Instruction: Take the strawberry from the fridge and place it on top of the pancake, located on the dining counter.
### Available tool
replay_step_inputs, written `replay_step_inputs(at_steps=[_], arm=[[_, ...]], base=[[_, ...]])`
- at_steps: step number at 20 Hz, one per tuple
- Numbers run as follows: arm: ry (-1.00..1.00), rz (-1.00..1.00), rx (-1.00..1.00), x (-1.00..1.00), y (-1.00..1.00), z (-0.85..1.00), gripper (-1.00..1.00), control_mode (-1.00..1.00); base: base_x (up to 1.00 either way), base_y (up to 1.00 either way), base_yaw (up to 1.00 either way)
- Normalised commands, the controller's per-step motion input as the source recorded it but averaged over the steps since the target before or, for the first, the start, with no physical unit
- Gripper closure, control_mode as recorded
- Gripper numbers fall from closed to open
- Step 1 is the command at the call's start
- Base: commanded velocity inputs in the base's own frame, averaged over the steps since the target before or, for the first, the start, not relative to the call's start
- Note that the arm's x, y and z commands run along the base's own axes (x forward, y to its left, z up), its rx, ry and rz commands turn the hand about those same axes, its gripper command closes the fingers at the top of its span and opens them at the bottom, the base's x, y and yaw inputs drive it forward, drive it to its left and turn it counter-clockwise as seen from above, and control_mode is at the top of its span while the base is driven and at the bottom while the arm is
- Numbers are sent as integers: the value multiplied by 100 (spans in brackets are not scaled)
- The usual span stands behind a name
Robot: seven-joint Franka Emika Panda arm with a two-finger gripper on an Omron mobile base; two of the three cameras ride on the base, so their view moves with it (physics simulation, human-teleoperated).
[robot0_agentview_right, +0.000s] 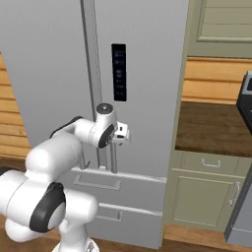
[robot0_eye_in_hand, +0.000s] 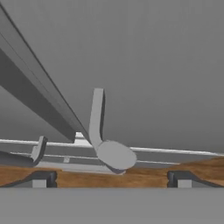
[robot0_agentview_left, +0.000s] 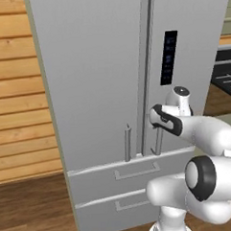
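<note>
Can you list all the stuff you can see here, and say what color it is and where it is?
fridge: one, light grey, doors shut, straight ahead of the robot.
door handles: two, grey vertical bars, on either side of the door seam.
drawers: two, grey, below the doors.
control panel: one, black, on the right door.
wood wall: tan planks, left of the fridge.
cabinets: olive-green, right of the fridge.
counter: dark brown, above the lower cabinet.
gripper: one, dark fingers spread open, at the right door handle.
</note>
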Motion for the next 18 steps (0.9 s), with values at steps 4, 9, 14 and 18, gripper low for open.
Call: replay_step_inputs(at_steps=[4, 9, 14, 18], arm=[[0, 0, -1, 18, 15, -2, -100, -100], [0, 0, -1, 15, 9, 0, -100, -100], [0, 0, -1, 11, 0, -1, -100, -100], [-1, 0, 0, 22, 0, -10, -100, -100]], base=[[0, 0, 0], [0, 0, 0], [0, 0, 0], [0, 0, 0]])
